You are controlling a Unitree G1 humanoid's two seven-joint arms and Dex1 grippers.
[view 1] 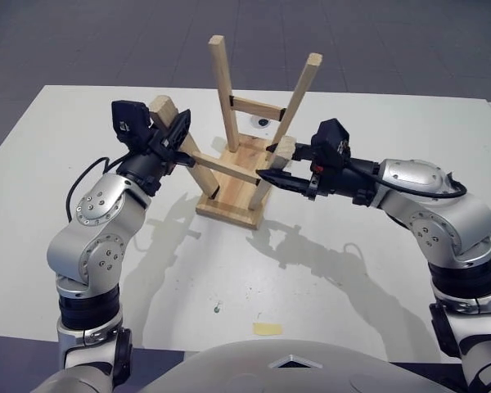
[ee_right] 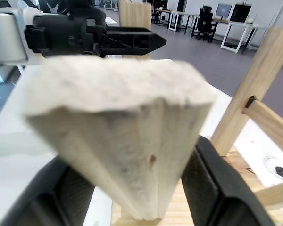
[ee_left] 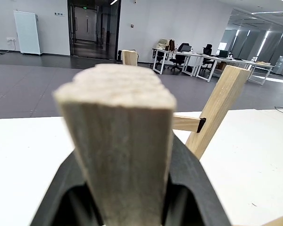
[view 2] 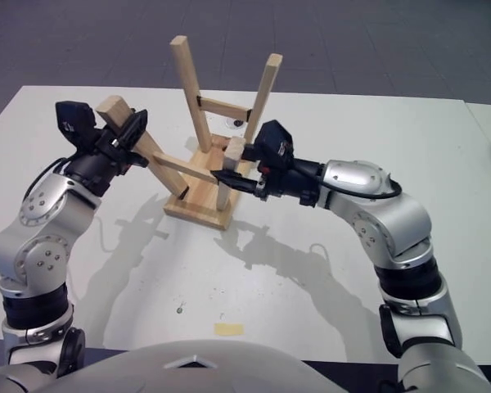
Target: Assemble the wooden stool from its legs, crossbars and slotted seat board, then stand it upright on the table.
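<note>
White table (view 1: 352, 311); stool (view 1: 229, 206) inverted, legs (view 1: 223, 90) pointing upward

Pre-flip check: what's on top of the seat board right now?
Four legs stand up from the seat board, joined by two crossbars. Left claw grips the near-left leg, right claw opens around the near-right leg. Slot seating is covered by the legs themselves.

Pale-wood stool (view 1: 229, 201), black L hand (view 1: 182, 141) & R hand (view 1: 270, 174), white table (view 1: 352, 278), yellow tape bit (view 1: 268, 329).
</note>
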